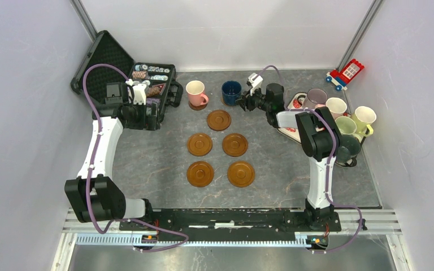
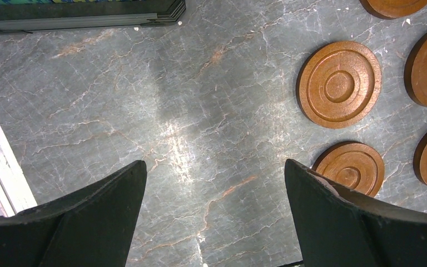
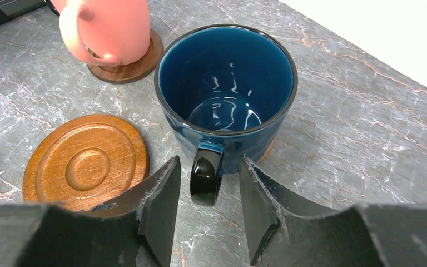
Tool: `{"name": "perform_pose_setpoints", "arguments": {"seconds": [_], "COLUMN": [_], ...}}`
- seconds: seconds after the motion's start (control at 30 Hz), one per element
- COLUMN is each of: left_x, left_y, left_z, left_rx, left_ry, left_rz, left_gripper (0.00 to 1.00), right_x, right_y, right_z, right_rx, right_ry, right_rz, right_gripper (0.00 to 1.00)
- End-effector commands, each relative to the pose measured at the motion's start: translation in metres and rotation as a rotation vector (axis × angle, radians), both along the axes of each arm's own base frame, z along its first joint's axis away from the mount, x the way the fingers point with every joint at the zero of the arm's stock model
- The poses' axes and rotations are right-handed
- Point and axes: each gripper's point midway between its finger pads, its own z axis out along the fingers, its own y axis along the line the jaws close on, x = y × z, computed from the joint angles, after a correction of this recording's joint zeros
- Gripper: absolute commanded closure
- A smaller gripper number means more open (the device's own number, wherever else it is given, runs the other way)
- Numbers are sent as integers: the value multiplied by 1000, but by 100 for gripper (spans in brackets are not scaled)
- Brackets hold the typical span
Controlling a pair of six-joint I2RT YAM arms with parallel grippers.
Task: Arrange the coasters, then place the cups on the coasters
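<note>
The navy blue cup stands upright on a coaster whose edge peeks out beneath it. My right gripper is open, its fingers on either side of the cup's black handle with a gap on both sides. The pink cup stands on a coaster. Several bare coasters lie mid-table. My left gripper hangs open over bare table, left of a coaster.
More cups cluster at the right: mauve, pale pink-white, light green, cream-yellow, dark grey-green. A strawberry-print tray lies under my right arm. An open black case is back left, a toy back right.
</note>
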Motion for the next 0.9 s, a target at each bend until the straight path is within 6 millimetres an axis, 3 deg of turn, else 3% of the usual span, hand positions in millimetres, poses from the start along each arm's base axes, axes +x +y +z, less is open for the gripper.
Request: {"name": "perform_pose_setpoints", "arguments": {"seconds": [0.0, 0.1, 0.2, 0.37, 0.47, 0.57, 0.63, 0.77, 0.87], "left_x": [6, 5, 4, 0, -5, -9, -11, -11, -10], "left_y": [2, 1, -2, -8, -15, -21, -23, -25, -27], "left_z": [18, 19, 23, 25, 29, 33, 35, 39, 38], "left_rx": [3, 2, -10, -26, -50, -72, -81, -90, -106], "left_ry": [-52, -56, -60, -59, -74, -90, -105, -155, -162], "left_rz": [0, -3, -18, -59, -84, -101, -107, -107, -97], "left_gripper": [0, 0, 0, 0, 0, 0, 0, 0, 0], "right_x": [2, -2, -14, -42, -56, -72, -79, -83, -86], "right_y": [6, 6, 3, -13, -34, -65, -98, -177, -215], "right_z": [16, 16, 26, 59, 82, 99, 104, 105, 104], "right_rx": [9, -4, -20, -64, -111, -177, -214, -221, -213], "right_ry": [-72, -63, -62, -42, -20, 20, 64, 202, 270], "right_rz": [24, 31, 52, 69, 52, -10, -121, -516, -745], "right_gripper": [50, 46, 35, 9, 2, 2, 2, 2, 2]}}
